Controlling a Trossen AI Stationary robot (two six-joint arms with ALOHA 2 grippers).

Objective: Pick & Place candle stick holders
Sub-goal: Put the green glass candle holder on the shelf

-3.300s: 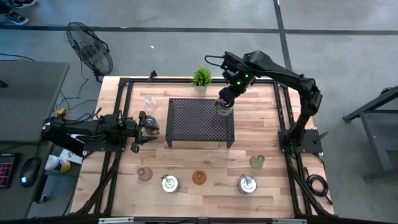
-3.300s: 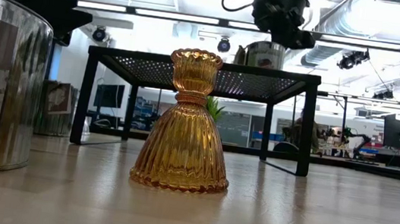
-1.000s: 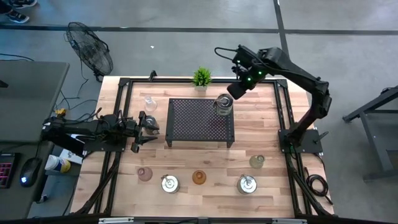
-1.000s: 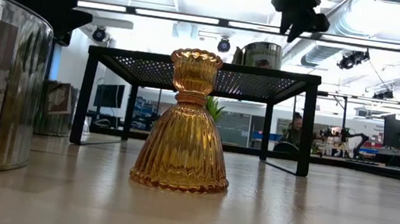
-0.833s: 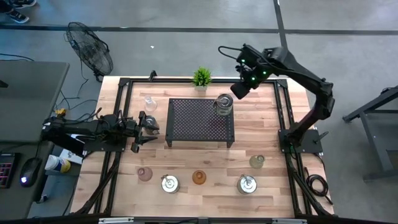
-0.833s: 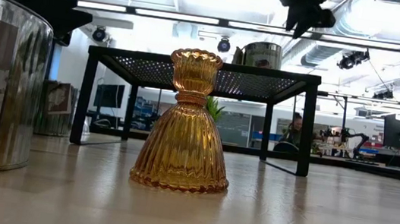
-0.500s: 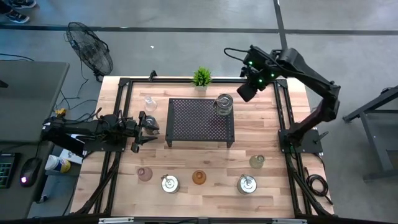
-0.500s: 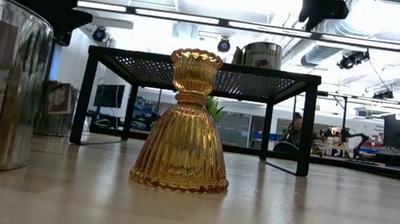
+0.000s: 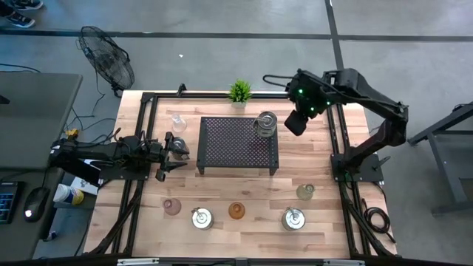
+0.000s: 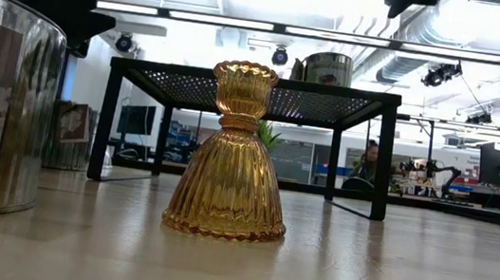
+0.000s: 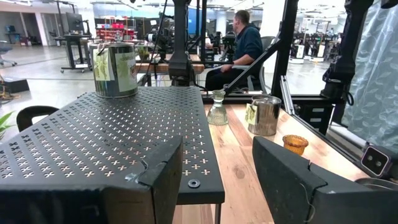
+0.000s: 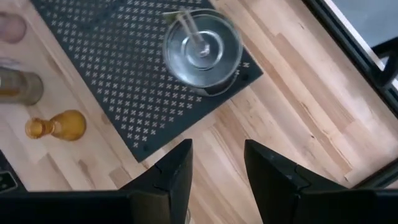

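Note:
A silver candle stick holder (image 9: 266,123) (image 12: 202,55) stands on the far right corner of the black perforated rack (image 9: 236,144). My right gripper (image 9: 294,123) (image 12: 217,168) hangs open in the air to the right of it, pointing steeply down, with nothing between its fingers. Along the near side stand a pink holder (image 9: 172,207), a silver one (image 9: 201,217), an amber one (image 9: 236,210) (image 10: 232,157), another silver one (image 9: 293,219) and a greenish one (image 9: 305,192). A clear holder (image 9: 178,122) stands left of the rack. My left gripper (image 9: 166,151) (image 11: 217,180) waits open and level at the rack's left side.
A small green potted plant (image 9: 239,91) stands at the far edge behind the rack. Black frame rails (image 9: 336,140) run along the table's left and right sides. Bare wood lies between the rack and the near row of holders. A person (image 11: 245,43) sits beyond the table.
My right gripper has drawn away from the silver holder on the rack, going toward the table's right edge and somewhat upward, and rolling a little. The holder stays upright on the rack's far right corner.

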